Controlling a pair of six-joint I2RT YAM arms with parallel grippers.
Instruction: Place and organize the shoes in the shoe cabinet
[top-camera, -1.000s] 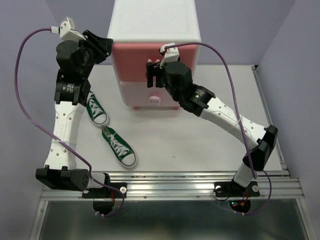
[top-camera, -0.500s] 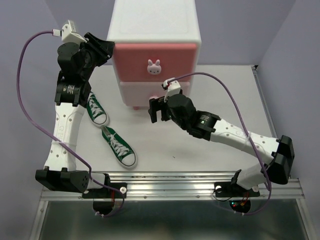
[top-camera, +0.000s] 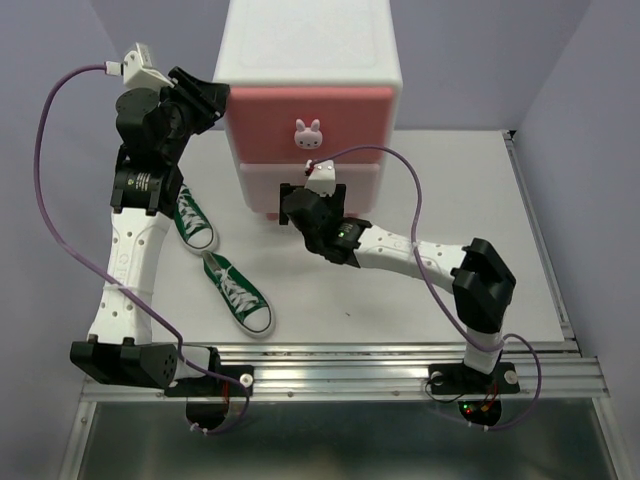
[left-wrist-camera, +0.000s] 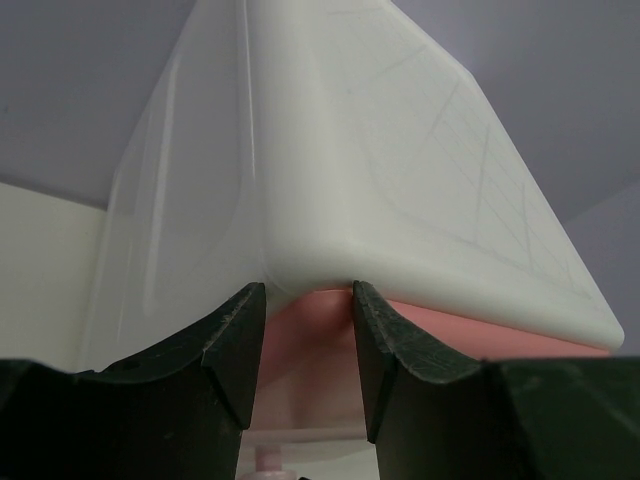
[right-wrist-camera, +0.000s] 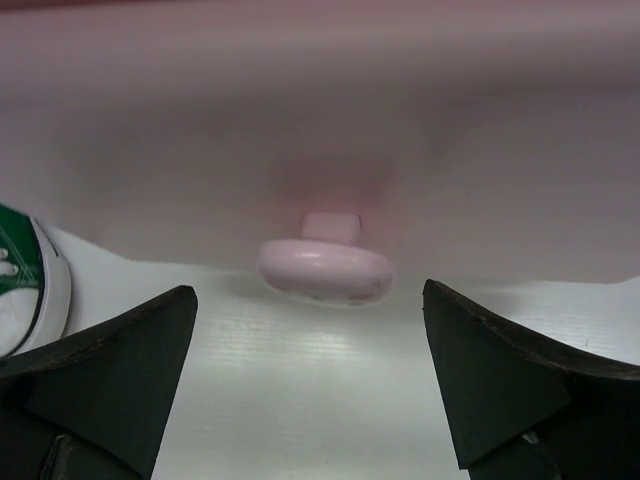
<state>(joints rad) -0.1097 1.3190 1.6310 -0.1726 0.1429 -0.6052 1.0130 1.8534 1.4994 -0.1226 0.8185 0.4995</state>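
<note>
Inspecting the tabletop (top-camera: 420, 310), we find the shoe cabinet (top-camera: 310, 45) upright at the far side, and both pink drawers appear shut. The right end effector (right-wrist-camera: 307, 300) stands wide, low before the lower drawer (right-wrist-camera: 320, 120), its fingers flanking the knob (right-wrist-camera: 325, 272) without touching it. The left end effector (left-wrist-camera: 305, 290) sits at the cabinet's upper front left corner, fingers narrowly apart. We cannot tell whether they press on it. One green shoe (top-camera: 193, 220) lies just left of the cabinet. The second green shoe (top-camera: 238, 292) lies near it, closer to the arm bases. Both sit sole down, unheld.
</note>
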